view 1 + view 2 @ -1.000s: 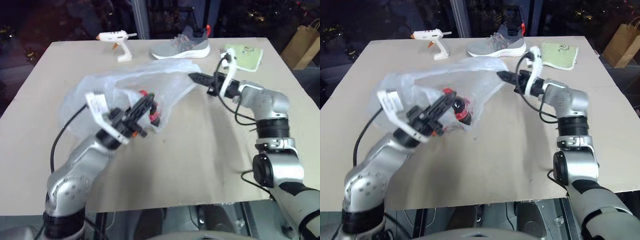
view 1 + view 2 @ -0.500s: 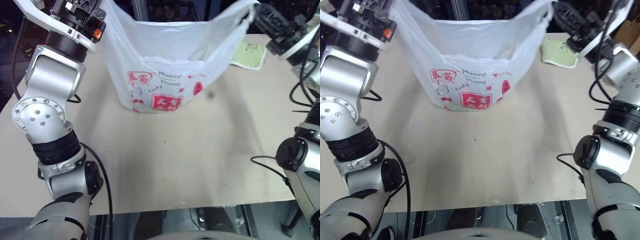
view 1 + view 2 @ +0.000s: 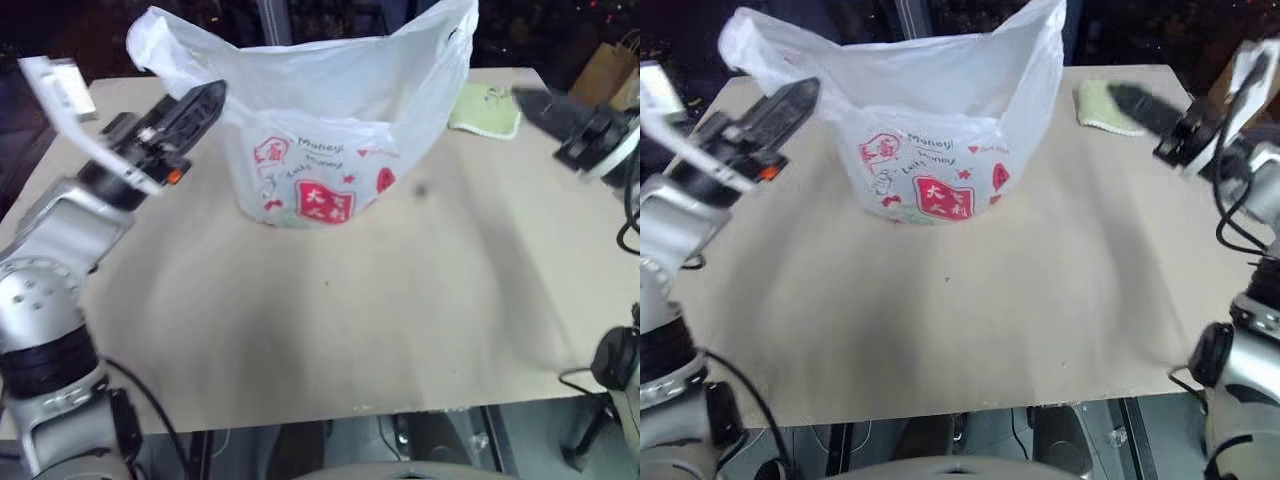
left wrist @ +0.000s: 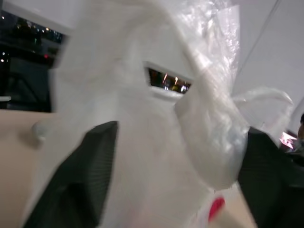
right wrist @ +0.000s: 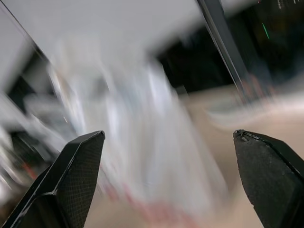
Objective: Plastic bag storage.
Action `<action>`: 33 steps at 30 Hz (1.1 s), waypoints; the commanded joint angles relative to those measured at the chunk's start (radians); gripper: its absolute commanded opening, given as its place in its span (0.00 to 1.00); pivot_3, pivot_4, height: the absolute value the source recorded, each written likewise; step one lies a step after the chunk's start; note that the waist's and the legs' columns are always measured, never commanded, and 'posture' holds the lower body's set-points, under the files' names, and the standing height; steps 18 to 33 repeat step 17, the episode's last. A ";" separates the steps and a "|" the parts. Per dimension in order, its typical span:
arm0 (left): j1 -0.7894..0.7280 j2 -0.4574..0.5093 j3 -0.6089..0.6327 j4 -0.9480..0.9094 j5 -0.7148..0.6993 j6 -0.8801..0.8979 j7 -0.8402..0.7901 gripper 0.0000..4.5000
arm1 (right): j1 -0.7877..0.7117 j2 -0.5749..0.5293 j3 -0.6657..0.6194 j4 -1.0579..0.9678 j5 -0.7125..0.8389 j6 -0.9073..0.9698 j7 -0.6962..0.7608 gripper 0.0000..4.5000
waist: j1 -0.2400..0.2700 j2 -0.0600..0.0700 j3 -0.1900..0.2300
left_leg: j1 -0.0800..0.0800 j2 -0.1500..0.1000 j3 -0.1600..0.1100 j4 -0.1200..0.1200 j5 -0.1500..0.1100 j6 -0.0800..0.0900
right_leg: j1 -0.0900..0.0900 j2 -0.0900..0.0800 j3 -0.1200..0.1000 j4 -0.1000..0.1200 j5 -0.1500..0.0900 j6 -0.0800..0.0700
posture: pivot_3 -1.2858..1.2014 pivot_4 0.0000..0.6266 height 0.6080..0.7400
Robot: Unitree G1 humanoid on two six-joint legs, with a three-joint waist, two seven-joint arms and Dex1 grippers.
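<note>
The plastic bag (image 3: 330,120) stands upright at the far middle of the table (image 3: 350,330), its mouth open upward and its red squares and text facing me. Its loop handles stick up at either side, unsupported. My left gripper (image 3: 200,105) hovers just left of the bag, below the left handle, and is open. In the left wrist view, film from the plastic bag (image 4: 156,156) hangs loosely between the spread fingers (image 4: 85,185). My right gripper (image 3: 1135,100) is off to the right of the bag, clear of it. Its fingers (image 5: 71,171) stand wide apart with nothing between them.
A green cloth (image 3: 487,108) lies at the table's far right, between the bag and my right gripper. A brown paper bag (image 3: 600,70) stands beyond the table's right corner. Bare tabletop stretches from the bag to the near edge.
Both grippers held the bag's handles up high; they have let go, opened and swung outward and lower. The bag now stands by itself with its handles slack.
</note>
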 commanded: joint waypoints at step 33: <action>0.894 -0.266 -0.006 -0.362 0.627 -0.242 -0.337 0.99 | 0.561 -0.066 0.183 -0.007 -0.489 -0.779 0.352 1.00 | 0.010 -0.003 -0.003 | 0.020 0.002 0.006 0.001 0.001 -0.001 | 0.017 0.002 0.005 -0.001 -0.002 -0.003 | 0.52 0.24 1.00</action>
